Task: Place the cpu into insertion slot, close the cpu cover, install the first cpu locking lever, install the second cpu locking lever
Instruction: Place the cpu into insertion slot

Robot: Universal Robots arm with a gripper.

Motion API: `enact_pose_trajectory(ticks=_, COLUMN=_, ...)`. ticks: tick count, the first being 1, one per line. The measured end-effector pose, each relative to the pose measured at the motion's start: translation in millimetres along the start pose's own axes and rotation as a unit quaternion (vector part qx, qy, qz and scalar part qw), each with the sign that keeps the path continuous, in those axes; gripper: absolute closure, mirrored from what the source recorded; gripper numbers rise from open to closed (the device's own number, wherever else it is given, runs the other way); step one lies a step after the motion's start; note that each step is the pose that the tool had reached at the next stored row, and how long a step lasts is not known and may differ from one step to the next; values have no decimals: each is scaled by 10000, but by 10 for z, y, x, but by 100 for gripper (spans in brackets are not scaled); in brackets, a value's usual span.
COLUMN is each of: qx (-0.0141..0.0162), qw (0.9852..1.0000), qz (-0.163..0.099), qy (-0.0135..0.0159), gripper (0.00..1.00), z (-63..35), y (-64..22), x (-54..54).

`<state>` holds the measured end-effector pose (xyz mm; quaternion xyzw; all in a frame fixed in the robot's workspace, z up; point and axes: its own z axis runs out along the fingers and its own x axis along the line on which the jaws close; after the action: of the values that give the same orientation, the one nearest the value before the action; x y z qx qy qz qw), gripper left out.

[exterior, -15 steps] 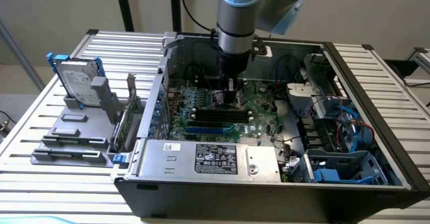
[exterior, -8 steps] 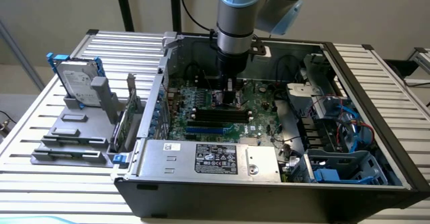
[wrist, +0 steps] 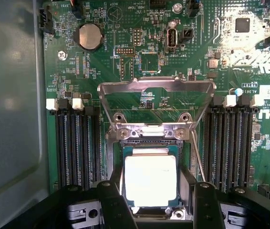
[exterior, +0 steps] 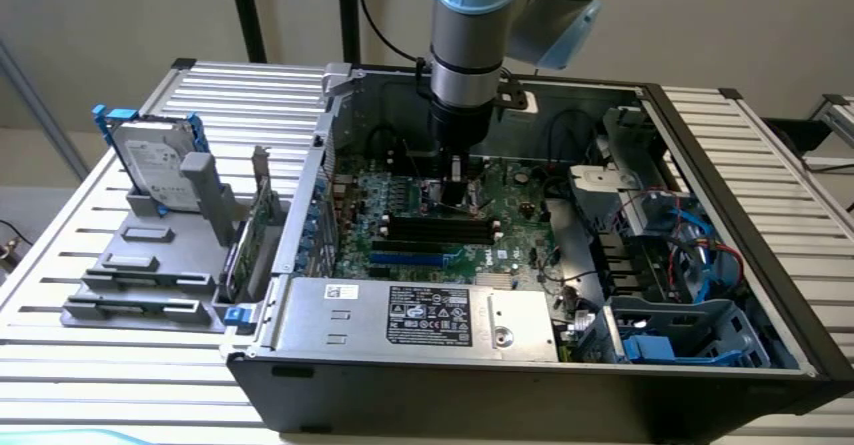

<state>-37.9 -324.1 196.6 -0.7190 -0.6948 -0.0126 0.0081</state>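
The cpu (wrist: 150, 179) lies silvery face up inside the insertion slot (wrist: 147, 141), whose metal rim sits on the green motherboard (wrist: 101, 62). My gripper (wrist: 150, 172) stands straight over the slot, its two black fingers (wrist: 117, 183) open on opposite sides of the chip, not shut on it. The cpu cover (wrist: 156, 86), a silvery frame with a window, stands swung open just beyond the slot. A thin metal locking lever (wrist: 199, 162) runs along one side of the slot, unlatched. In the exterior view the gripper (exterior: 458, 193) reaches down into the middle of the open computer case (exterior: 747, 365).
Long black memory slots (wrist: 75, 148) flank the socket on both sides. A grey labelled power-supply box (exterior: 420, 315) sits at the case's near edge. Blue and red cables (exterior: 694, 245) fill the exterior view's right. A hard drive (exterior: 154, 165) stands in a grey rack at the left.
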Motion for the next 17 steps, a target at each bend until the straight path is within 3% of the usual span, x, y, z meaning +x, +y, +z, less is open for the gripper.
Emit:
enact_pose_trajectory(ticks=13, qx=-2, qw=10000, qz=0, qy=1, gripper=45, z=-48, y=1, x=-8)
enact_pose_trajectory(ticks=17, qx=-29, qw=10000, qz=3, qy=1, gripper=45, z=-48, y=0, x=-8)
